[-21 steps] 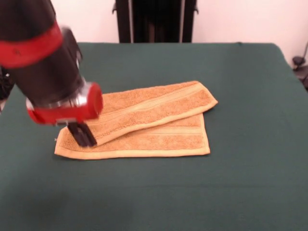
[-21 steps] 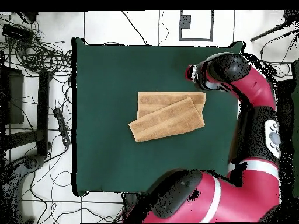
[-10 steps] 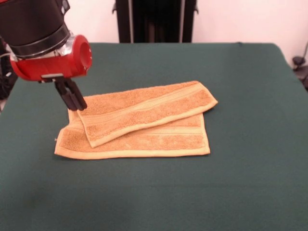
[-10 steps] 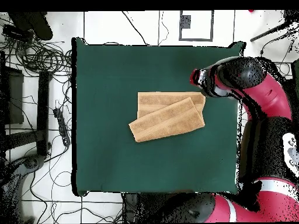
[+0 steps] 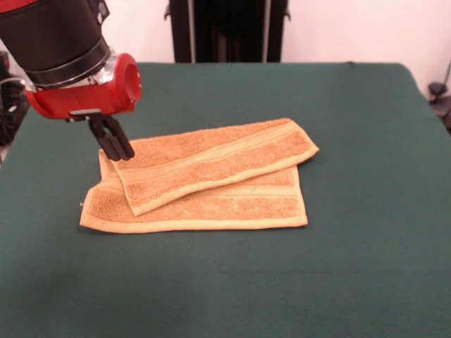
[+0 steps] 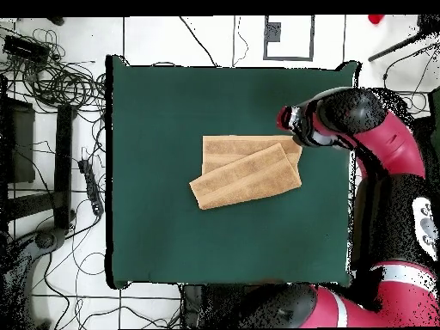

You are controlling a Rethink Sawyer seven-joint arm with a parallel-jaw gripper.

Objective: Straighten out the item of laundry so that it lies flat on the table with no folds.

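Lying mid-table, one orange-tan towel point(image 5: 204, 183) was folded, a top layer slanting across the lower one on the green table point(image 5: 366, 267). One gripper point(image 5: 116, 146) hung well above the fold's corner, fingers pressed together, cloth not gripped. Cables point(image 6: 51, 77) littered the floor beside the table; nothing else was on it.

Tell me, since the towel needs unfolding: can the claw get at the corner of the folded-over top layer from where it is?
Probably yes. The claw hangs well above that corner of the towel, at the end of the folded-over layer. Nothing else lies on the table around it, so the way looks free.
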